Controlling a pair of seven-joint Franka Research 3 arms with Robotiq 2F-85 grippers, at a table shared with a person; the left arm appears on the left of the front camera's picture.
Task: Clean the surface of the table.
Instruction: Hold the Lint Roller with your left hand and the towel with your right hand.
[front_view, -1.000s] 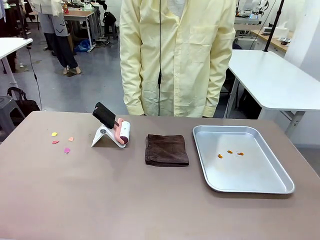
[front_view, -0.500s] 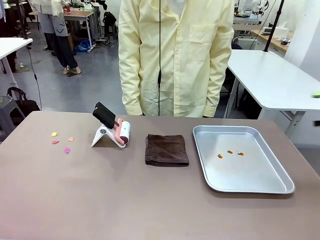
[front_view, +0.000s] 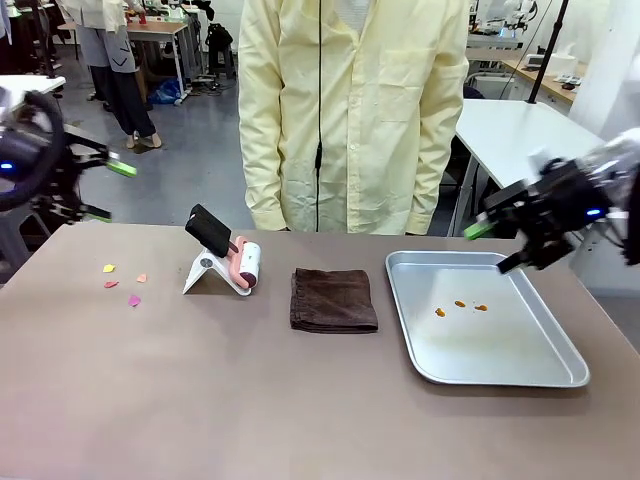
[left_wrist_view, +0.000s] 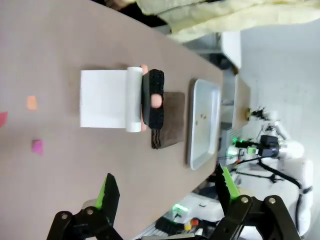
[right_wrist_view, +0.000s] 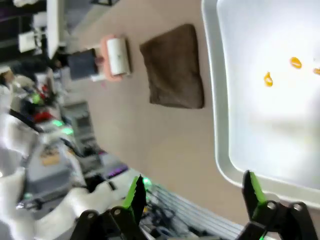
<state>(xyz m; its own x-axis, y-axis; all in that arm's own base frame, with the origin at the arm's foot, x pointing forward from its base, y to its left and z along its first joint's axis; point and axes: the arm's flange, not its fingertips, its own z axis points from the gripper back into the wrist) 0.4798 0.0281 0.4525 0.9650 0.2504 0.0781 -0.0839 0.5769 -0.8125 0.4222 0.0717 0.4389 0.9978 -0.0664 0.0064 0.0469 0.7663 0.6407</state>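
I see a pink lint roller (front_view: 247, 265) on its white stand (front_view: 204, 271) left of centre, a folded brown cloth (front_view: 333, 299) just right of it, then a silver tray (front_view: 500, 352) holding a few orange bits (front_view: 460, 303). Coloured paper scraps (front_view: 133, 299) lie far left. A person in a pale yellow coat (front_view: 355, 110) stands at the far side.

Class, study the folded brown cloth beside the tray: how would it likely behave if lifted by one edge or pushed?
The cloth lies in soft, uneven folds, so it is probably floppy and would droop or unfold if lifted by an edge. It looks thin, likely light. Pushed on the matte table, it would probably bunch or slide, not roll.
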